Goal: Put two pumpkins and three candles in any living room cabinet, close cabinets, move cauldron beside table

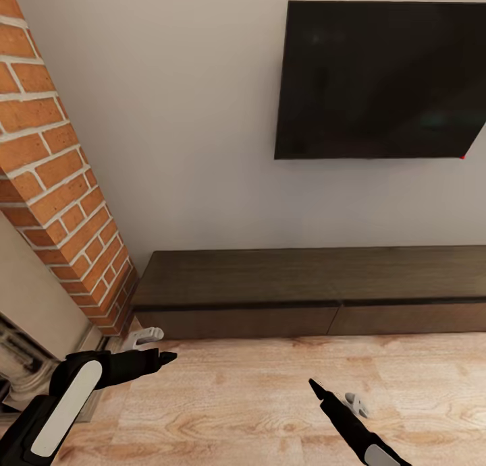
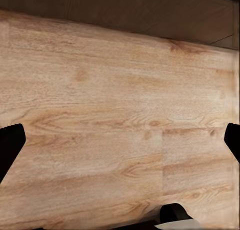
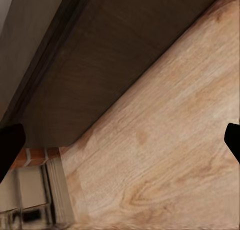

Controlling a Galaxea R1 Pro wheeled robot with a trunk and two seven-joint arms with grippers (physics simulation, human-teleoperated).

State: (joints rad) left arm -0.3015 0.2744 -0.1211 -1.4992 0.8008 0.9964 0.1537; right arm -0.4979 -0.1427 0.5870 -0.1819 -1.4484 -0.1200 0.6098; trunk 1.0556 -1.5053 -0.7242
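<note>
The cabinet [image 1: 317, 297], long, low and of dark-brown wood, is seen ahead of both grippers, long axis running along the wall, plain fronts shut. The left gripper [image 1: 150, 346] and right gripper [image 1: 337, 395] are held low over the light wood-grain floor [image 1: 256, 398], fingers spread wide, holding nothing.

Left wrist cam: mostly light wood-grain floor [image 2: 115, 120], plank seams visible. Dark brown cabinet front [image 2: 150, 10] runs along far side, bottom edge meeting floor. Left gripper [image 2: 120, 140] fingers spread wide, black fingertips [image 2: 10, 145] poking in from both sides, nothing between them, just hanging over bare floor. Dark rounded bit of robot [image 2: 172, 212] at near edge.
</note>
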